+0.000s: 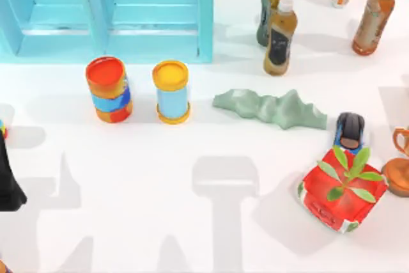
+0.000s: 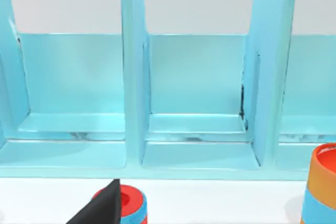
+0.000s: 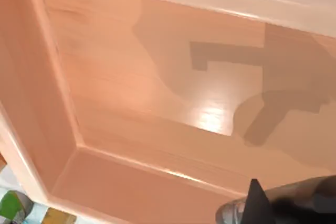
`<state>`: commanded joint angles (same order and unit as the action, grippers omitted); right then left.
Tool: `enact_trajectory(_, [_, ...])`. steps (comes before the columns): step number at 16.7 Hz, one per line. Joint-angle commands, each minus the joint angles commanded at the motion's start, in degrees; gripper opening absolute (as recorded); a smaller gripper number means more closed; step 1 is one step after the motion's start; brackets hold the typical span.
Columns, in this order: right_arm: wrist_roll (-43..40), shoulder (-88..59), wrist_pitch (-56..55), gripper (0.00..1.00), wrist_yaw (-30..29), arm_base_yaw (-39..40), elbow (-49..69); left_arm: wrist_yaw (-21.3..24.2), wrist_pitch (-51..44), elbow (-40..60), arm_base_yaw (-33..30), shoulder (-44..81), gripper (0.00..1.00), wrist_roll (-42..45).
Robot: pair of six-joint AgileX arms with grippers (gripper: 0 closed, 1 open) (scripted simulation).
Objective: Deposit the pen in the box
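In the right wrist view I look down into the box (image 3: 131, 93), an open tray of pale reddish wood with raised walls. My right gripper (image 3: 262, 209) hangs above its floor, one black fingertip (image 3: 256, 195) showing. A slim dark pen (image 3: 299, 195) with a grey end lies across that finger and casts its own shadow on the floor below, so it looks held clear of the wood. My left gripper (image 1: 7, 183) is parked at the table's left edge, and one black finger of it (image 2: 102, 211) shows in the left wrist view.
A turquoise shelf (image 1: 108, 11) fills the back left, with two cans (image 1: 108, 87) (image 1: 171, 91) in front. Bottles (image 1: 280, 36) stand at the back right. A grey-green wavy block (image 1: 275, 108), a toy car (image 1: 350, 131), a red planter (image 1: 342, 193) and a trophy (image 1: 399, 171) crowd the right.
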<state>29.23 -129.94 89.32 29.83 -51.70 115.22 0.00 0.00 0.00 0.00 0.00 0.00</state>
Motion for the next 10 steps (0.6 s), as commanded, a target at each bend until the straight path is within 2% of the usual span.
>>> enact_trajectory(6, [3.9, 5.7, -7.9, 0.0, 6.7, 6.9, -10.3, 0.0, 0.0, 0.0, 0.0, 0.0, 1.0, 0.0])
enact_trajectory(10, [5.7, 6.3, -12.1, 0.0, 5.4, 6.8, -17.1, 0.0, 0.0, 0.0, 0.0, 0.0, 1.0, 0.0])
